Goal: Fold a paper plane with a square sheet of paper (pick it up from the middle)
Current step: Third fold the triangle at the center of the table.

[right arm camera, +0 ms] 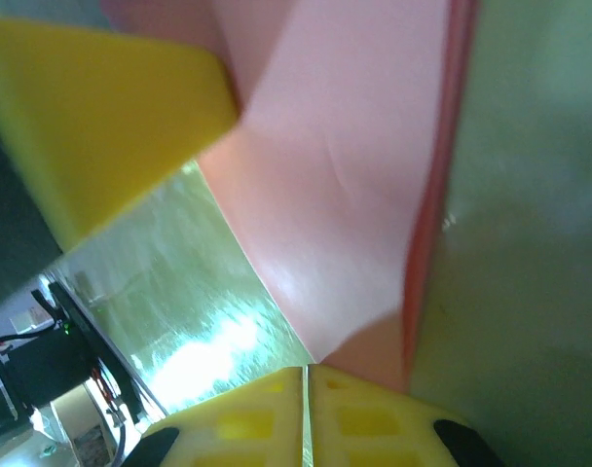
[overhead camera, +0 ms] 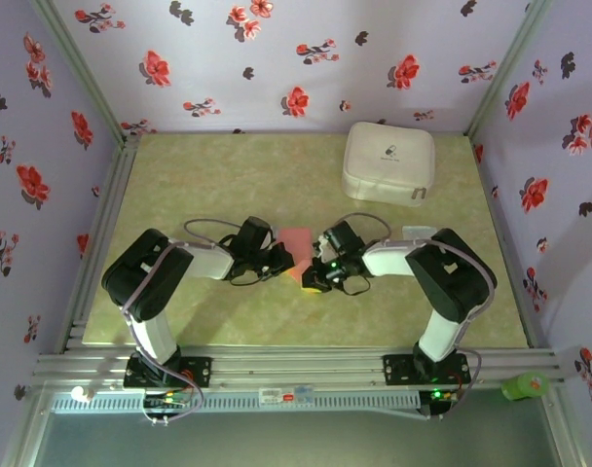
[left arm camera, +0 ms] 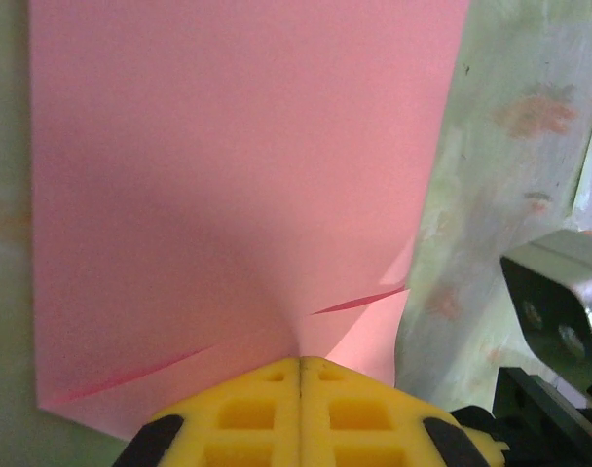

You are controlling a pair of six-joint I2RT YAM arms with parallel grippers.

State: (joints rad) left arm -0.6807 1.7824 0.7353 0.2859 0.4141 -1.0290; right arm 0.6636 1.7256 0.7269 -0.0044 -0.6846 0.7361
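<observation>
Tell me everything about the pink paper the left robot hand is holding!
The thin salmon-pink sheet of paper is plain and unmarked. It sits mid-table on the mottled green table mat, partly lifted and buckled, with short creases near one edge and a part that looks folded over. The left gripper pinches an edge, jaws shut; the right gripper is slightly open at the sheet.

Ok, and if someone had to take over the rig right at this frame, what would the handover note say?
Grippers: the left gripper is shut, pinching an edge of the square sheet of paper; creases fan out from the pinch. The right gripper is slightly open, seemingly at a corner of the same sheet.
Where: the sheet is in the middle of the table, between both wrists. The white case stands apart at the back, right of centre.
Done: the left arm holds the paper; in the right wrist view one flap looks raised or folded over.
Left: no pointed plane shape yet, so most folds remain.
</observation>
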